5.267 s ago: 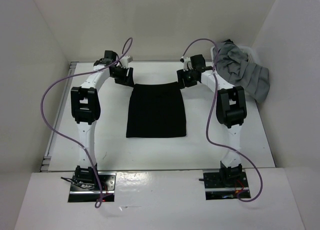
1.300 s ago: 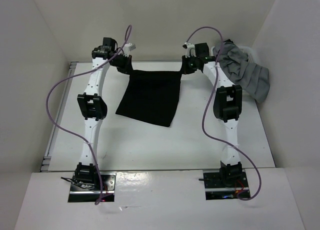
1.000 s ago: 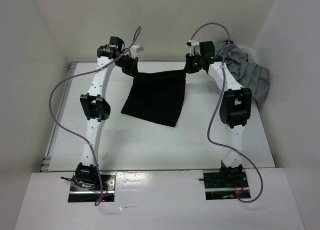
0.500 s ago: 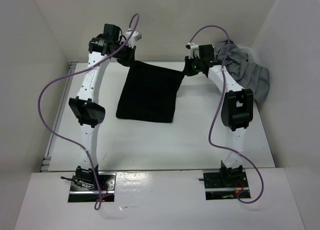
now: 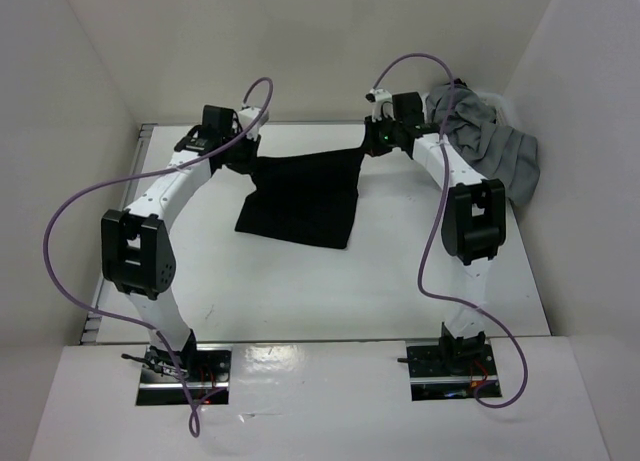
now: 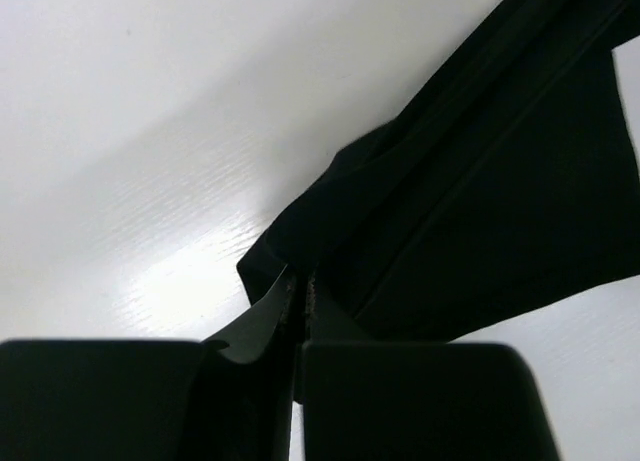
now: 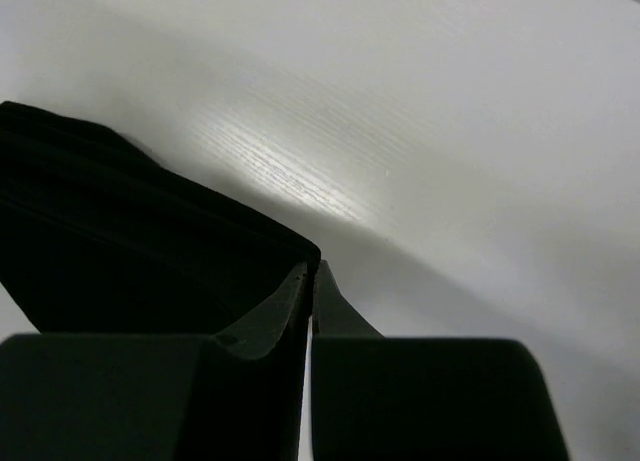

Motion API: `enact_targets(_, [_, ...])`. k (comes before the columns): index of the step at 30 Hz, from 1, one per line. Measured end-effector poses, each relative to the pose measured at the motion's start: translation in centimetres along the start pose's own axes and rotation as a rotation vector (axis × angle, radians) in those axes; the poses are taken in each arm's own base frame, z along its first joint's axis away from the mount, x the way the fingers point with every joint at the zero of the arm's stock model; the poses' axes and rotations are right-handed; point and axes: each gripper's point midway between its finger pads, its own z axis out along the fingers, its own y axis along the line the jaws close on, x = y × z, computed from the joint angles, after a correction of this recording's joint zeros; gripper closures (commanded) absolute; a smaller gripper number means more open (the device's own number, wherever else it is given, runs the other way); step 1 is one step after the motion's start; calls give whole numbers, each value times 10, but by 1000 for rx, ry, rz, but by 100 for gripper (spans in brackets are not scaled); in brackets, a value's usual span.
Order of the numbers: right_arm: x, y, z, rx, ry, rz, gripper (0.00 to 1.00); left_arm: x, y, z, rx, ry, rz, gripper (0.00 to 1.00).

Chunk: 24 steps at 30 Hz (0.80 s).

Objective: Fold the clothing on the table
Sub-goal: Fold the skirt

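Left pincer [image 5: 243,153]: clamped tight on the clothing's 10 o'clock corner; the wrist view shows black cloth bunched between the closed tips.
Clothing [image 5: 300,196]: black, at the middle of the tabletop [image 5: 300,291] toward 12 o'clock. Its far edge is stretched between the two pincers. The rest drapes down toward 6 o'clock, skewed, with the near hem slanting from 8 to 5 o'clock.
Right pincer [image 5: 372,141]: clamped tight on the 1 o'clock corner, with layered black cloth at its tips in the wrist view.
Grey garments [image 5: 490,141]: heaped at the tabletop's 2 o'clock corner, apart from the black piece and untouched.
Done: both far corners are gripped and the far edge is raised. Creases and doubled layers show on the cloth at the grips.
Left to do: by my reading nearly everything. The far edge has to be carried toward 6 o'clock and laid over the near hem. The pincers then have to let go, and any further fold follows.
Doubt: from above, the near hem probably rests on the tabletop, but the dark cloth hides whether it touches.
Change, left side: half a second ago the left pincer stood higher, nearer 12 o'clock. It now sits lower, toward 7 o'clock, and the arm's elbow has swung out to 8 o'clock.
Change, middle: the far edge sloped down to the right and now runs nearly level. Some five seconds ago the cloth lay flat and square.
Change, right side: the right pincer and the grey heap are almost where they were.
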Motion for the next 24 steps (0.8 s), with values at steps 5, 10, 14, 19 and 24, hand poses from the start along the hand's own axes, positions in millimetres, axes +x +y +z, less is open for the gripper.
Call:
enact_targets(5, [10,14,-3,-14,21,-20,100,31,3,12,8,49,-8,100])
enact_targets(10, [21,37,-14,-22,43,-86,100,46,18,22,17,66,3,100])
enact_targets(14, [30,64,-24,-51,56,-161,100,58,33,22,20,80,19,100])
enact_targets(19, [39,89,-37,-83,64,-253,100,64,41,23,23,88,60,100])
enact_targets(24, [45,99,-36,-83,77,-306,100,64,50,27,18,100,70,100])
